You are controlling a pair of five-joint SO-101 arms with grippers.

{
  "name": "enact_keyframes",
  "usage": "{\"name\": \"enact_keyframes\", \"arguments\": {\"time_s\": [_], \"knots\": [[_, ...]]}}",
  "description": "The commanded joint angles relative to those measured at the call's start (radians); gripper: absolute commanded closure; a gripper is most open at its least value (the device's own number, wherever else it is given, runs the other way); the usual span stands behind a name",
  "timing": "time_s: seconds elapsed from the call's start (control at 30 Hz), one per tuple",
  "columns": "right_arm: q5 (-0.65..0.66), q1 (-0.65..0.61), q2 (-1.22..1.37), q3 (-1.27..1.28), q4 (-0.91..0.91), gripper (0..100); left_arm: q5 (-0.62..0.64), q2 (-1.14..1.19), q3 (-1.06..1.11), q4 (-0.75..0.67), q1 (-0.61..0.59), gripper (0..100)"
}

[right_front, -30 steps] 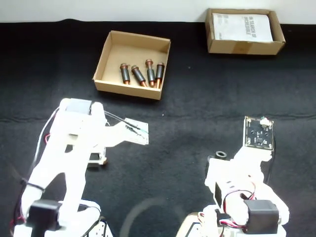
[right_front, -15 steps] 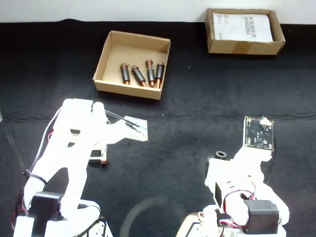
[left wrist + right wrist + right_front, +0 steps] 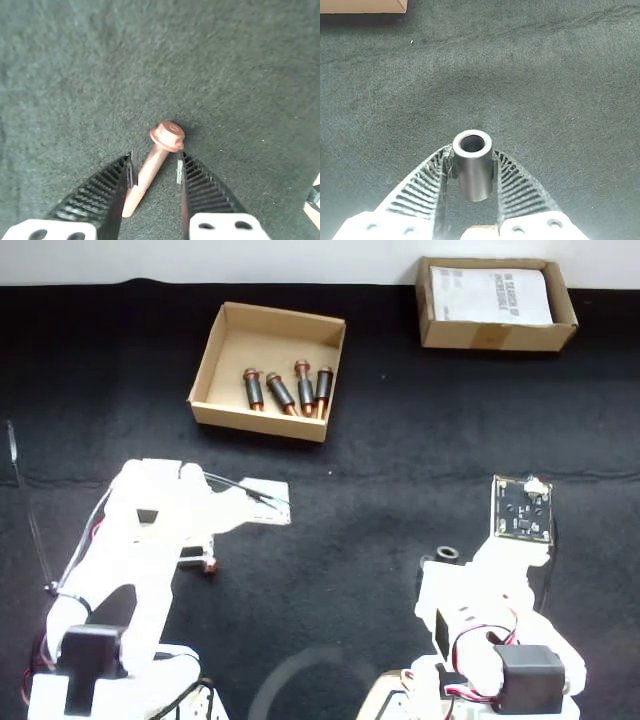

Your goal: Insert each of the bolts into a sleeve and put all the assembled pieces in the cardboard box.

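Note:
A copper bolt [image 3: 150,170] lies on the black mat, head pointing away from my left gripper [image 3: 155,162]. The gripper is open, its fingers straddling the shaft with a small gap on each side. In the high view this bolt [image 3: 206,563] sits under the left arm. My right gripper [image 3: 472,154] is shut on a grey metal sleeve [image 3: 472,172], bore facing outward, well above the mat. The high view has the sleeve [image 3: 446,553] at the front right. The cardboard box [image 3: 225,345] at the back holds several assembled pieces [image 3: 288,390].
A second cardboard box [image 3: 430,330] with a printed sheet inside stands at the back right. Black mat covers the table between the arms and the boxes.
The left arm has shifted slightly forward and settled lower over the bolt. The right arm and its sleeve have not moved.

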Motion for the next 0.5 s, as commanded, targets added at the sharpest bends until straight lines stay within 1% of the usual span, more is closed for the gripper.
{"name": "enact_keyframes", "arguments": {"time_s": [0.0, 0.2, 0.4, 0.47], "knots": [[0.012, 0.008, 0.001, -0.002, -0.013, 99.1, -0.315, 0.025, -0.036, -0.015, -0.028, 86], [0.012, 0.008, 0.001, -0.002, -0.027, 99.1, -0.315, 0.077, -0.035, -0.018, -0.036, 86], [0.012, 0.008, 0.001, -0.002, -0.028, 99.1, -0.311, 0.128, -0.058, -0.021, -0.019, 86], [0.012, 0.008, 0.001, -0.007, -0.028, 99.1, -0.313, 0.147, -0.059, -0.021, -0.018, 88]]}}
